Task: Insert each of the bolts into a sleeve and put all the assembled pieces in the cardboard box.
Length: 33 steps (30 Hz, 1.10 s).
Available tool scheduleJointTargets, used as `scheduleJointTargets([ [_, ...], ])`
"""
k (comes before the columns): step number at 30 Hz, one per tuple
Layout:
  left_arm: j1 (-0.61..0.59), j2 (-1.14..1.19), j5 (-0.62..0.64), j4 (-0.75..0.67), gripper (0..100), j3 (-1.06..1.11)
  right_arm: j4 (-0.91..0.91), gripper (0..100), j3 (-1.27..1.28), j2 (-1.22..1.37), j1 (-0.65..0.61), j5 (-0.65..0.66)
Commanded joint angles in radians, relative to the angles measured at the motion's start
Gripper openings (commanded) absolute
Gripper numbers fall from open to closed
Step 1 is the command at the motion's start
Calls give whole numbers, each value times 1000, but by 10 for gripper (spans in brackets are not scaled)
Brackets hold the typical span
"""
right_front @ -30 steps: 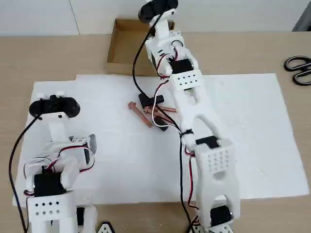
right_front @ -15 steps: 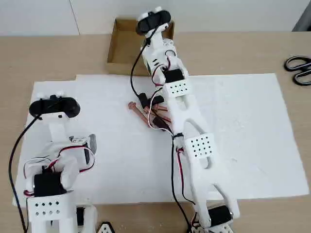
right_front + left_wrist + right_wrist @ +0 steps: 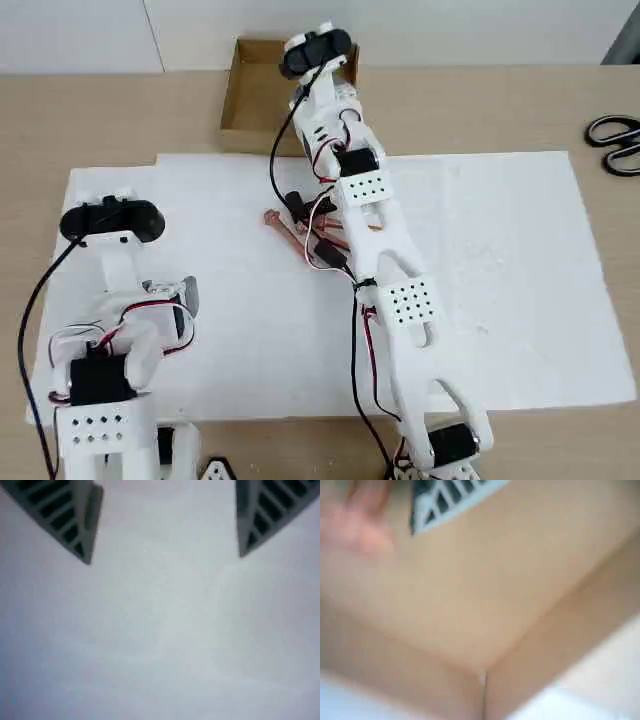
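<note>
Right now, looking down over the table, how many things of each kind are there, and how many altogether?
Robot arms: 2, left arm and right arm
Cardboard box: 1
Scissors: 1 pair
White foam sheet: 1
Copper-coloured bolts: at least 2; the right arm hides part of the cluster
Total: at least 7

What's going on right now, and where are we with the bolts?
The right arm is stretched across the sheet with its wrist over the box. A blurred pinkish thing shows in its wrist view above the box floor, but I can't tell whether it is held. Some bolts lie on the sheet beside that arm, so the job isn't finished. The left gripper hangs open over bare sheet, holding nothing.
</note>
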Motion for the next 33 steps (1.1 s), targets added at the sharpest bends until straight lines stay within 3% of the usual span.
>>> scheduleJointTargets([
  [1, -3, -9, -8, -8, 182, -2, -15, 190, -74, -30, -2, -2],
  [10, -3, -9, -8, -8, 182, -2, 64, 191, -75, -122, 1, -2],
  [20, -3, -9, -8, -8, 182, -2, 578, 191, -77, -417, 31, -6],
  [27, -5, -11, -5, -8, 182, -2, 980, 191, -75, -519, -24, -9],
  [33, -5, -11, -5, -8, 182, -2, 1099, 191, -60, -489, -143, -61],
])
